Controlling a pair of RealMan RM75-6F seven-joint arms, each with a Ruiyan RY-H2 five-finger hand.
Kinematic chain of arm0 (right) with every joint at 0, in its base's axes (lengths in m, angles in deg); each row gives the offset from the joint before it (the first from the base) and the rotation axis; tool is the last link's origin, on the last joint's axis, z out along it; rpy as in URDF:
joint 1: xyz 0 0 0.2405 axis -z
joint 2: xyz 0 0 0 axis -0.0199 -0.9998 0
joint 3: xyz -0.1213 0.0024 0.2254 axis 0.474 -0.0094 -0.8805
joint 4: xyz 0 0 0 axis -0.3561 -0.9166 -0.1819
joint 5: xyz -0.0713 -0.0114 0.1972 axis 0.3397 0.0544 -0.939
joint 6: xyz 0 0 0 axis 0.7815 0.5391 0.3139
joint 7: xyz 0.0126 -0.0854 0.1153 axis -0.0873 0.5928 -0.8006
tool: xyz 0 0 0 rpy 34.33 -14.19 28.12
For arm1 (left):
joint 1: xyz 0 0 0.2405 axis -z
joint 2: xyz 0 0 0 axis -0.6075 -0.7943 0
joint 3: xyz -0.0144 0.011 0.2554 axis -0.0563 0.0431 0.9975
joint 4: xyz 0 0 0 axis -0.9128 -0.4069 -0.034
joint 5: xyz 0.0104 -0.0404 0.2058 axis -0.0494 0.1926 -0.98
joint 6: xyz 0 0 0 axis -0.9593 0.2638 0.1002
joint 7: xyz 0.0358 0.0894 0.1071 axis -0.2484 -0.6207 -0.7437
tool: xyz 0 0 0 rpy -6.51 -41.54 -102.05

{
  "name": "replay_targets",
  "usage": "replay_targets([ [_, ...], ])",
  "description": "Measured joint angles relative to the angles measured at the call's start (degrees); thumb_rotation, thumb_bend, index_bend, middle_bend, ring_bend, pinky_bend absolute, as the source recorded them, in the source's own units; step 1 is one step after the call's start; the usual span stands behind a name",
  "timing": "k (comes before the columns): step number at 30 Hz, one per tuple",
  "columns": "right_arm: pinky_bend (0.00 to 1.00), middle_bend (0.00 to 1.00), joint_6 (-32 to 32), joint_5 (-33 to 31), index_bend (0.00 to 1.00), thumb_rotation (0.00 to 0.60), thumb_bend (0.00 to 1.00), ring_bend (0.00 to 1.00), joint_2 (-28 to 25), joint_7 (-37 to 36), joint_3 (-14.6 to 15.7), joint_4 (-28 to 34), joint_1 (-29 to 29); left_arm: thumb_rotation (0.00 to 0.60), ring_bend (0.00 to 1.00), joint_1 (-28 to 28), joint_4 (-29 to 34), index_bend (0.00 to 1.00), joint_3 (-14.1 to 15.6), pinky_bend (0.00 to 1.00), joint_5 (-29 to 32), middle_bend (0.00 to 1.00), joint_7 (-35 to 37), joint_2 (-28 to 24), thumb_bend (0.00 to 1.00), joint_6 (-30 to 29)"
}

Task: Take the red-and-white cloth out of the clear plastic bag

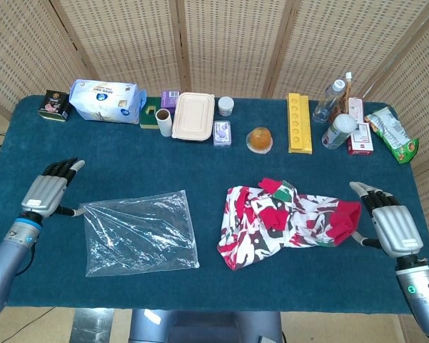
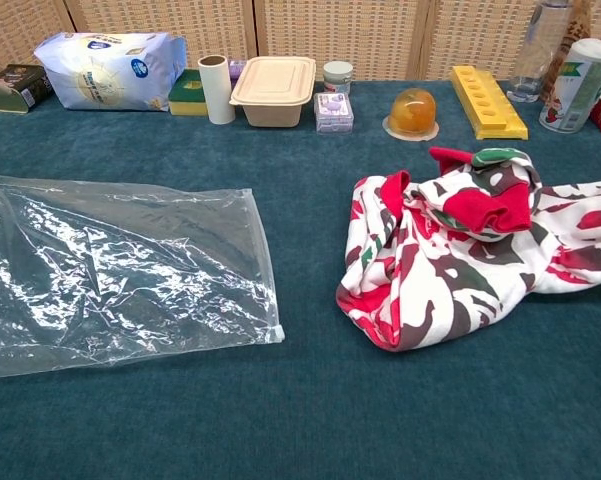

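Observation:
The red-and-white cloth [image 1: 285, 221] lies crumpled on the blue table, right of centre, fully outside the bag; the chest view shows the cloth [image 2: 450, 265] as a loose heap. The clear plastic bag [image 1: 139, 232] lies flat and empty to its left, seen as the bag [image 2: 120, 290] in the chest view. My left hand [image 1: 50, 189] hovers at the bag's left corner with fingers stretched out, holding nothing. My right hand [image 1: 391, 223] sits just right of the cloth's red edge, fingers spread, holding nothing.
Along the back edge stand a tissue pack [image 1: 106, 100], a dark tin [image 1: 56, 105], a paper roll [image 1: 163, 121], a beige lunch box [image 1: 194, 116], an orange jelly cup [image 1: 260, 139], a yellow tray [image 1: 298, 122], bottles [image 1: 330, 100] and snack packets [image 1: 391, 133].

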Motion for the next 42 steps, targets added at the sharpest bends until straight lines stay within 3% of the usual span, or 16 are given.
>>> replay_targets([
  [4, 0.20, 0.13, 0.3, -0.5, 0.07, 0.600, 0.21, 0.17, -1.4, 3.4, 0.6, 2.1, 1.2, 0.600, 0.00, -1.9, 0.9, 0.00, -0.6, 0.07, -0.5, 0.02, -0.7, 0.3, 0.12, -4.8],
  [8, 0.20, 0.13, 0.8, -0.5, 0.07, 0.600, 0.21, 0.17, -2.1, 5.4, 1.6, 3.3, 2.5, 0.596, 0.00, -4.5, 2.0, 0.00, -0.5, 0.07, -1.8, 0.02, -0.1, 0.4, 0.04, -8.9],
  [10, 0.20, 0.13, 1.1, -0.2, 0.07, 0.600, 0.21, 0.17, -2.1, 6.2, 2.0, 3.5, 3.0, 0.533, 0.00, -5.4, 3.6, 0.00, 0.0, 0.07, -2.1, 0.02, 0.5, -0.8, 0.03, -9.1],
  [12, 0.20, 0.13, 1.7, 0.1, 0.07, 0.600, 0.21, 0.17, -2.1, 6.8, 2.6, 3.7, 3.9, 0.412, 0.00, -6.5, 5.2, 0.00, 0.4, 0.07, -2.1, 0.02, 0.7, -2.2, 0.02, -9.2],
  [14, 0.20, 0.13, 2.4, 0.1, 0.07, 0.600, 0.20, 0.17, -2.1, 7.1, 2.8, 3.9, 4.6, 0.385, 0.00, -7.9, 6.9, 0.00, 0.9, 0.07, -2.2, 0.02, 1.0, -3.7, 0.02, -9.8],
  [22, 0.20, 0.15, 4.9, -0.5, 0.09, 0.600, 0.20, 0.17, -1.7, 7.2, 3.2, 4.0, 7.2, 0.402, 0.00, -13.6, 11.6, 0.00, 2.4, 0.07, -3.9, 0.02, 0.8, -5.6, 0.05, -17.2],
  [27, 0.21, 0.20, 6.1, 0.0, 0.16, 0.600, 0.21, 0.21, -1.2, 7.3, 3.8, 4.1, 8.6, 0.442, 0.00, -17.7, 14.5, 0.05, 3.9, 0.07, -7.5, 0.02, 1.1, -5.5, 0.06, -23.1],
  [34, 0.24, 0.24, 8.6, 2.5, 0.22, 0.600, 0.21, 0.25, 0.5, 6.0, 5.4, 2.8, 11.1, 0.456, 0.00, -24.0, 18.4, 0.06, 8.2, 0.07, -13.3, 0.02, -0.8, -5.0, 0.07, -29.7],
  [42, 0.24, 0.25, 10.7, 4.1, 0.24, 0.600, 0.21, 0.25, 2.2, 3.8, 6.5, 0.3, 13.5, 0.464, 0.00, -27.6, 22.2, 0.08, 10.6, 0.07, -17.4, 0.02, -4.8, -3.8, 0.07, -32.8],
])
